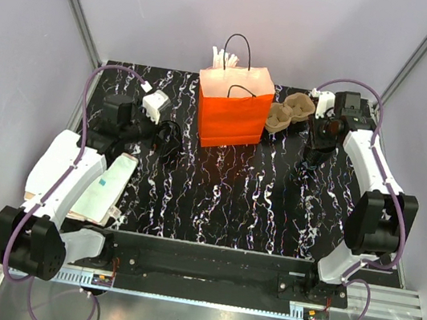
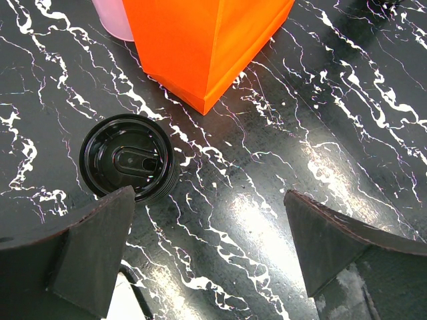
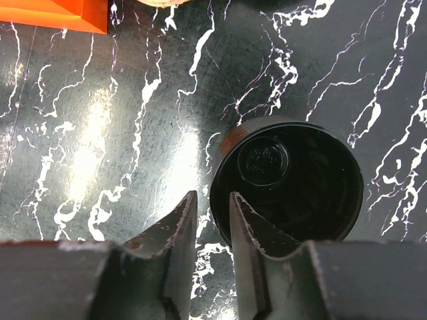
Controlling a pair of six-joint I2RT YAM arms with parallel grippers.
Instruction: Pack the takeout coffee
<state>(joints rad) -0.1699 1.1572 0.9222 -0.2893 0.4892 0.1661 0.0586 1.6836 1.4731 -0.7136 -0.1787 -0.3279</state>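
Jaws of the left gripper [image 2: 208,203] stand wide apart, holding nothing, over the black marbled bench [image 1: 231,199], just beside a squat black ringed piece [image 2: 128,157] near the orange paper bag [image 1: 233,114]. Right of the bag, the right gripper [image 3: 212,198] straddles the near wall of the small round black open-topped disposable cup [image 3: 293,183]. Its jaws are narrowly apart, not visibly clamped.

Robot lab cell, plain pale walls [image 1: 19,56], metal corner struts [image 1: 76,0], marbled counter [image 1: 223,202], left arm [image 1: 65,173] and right arm [image 1: 374,169] bolted to near rail [image 1: 213,267]
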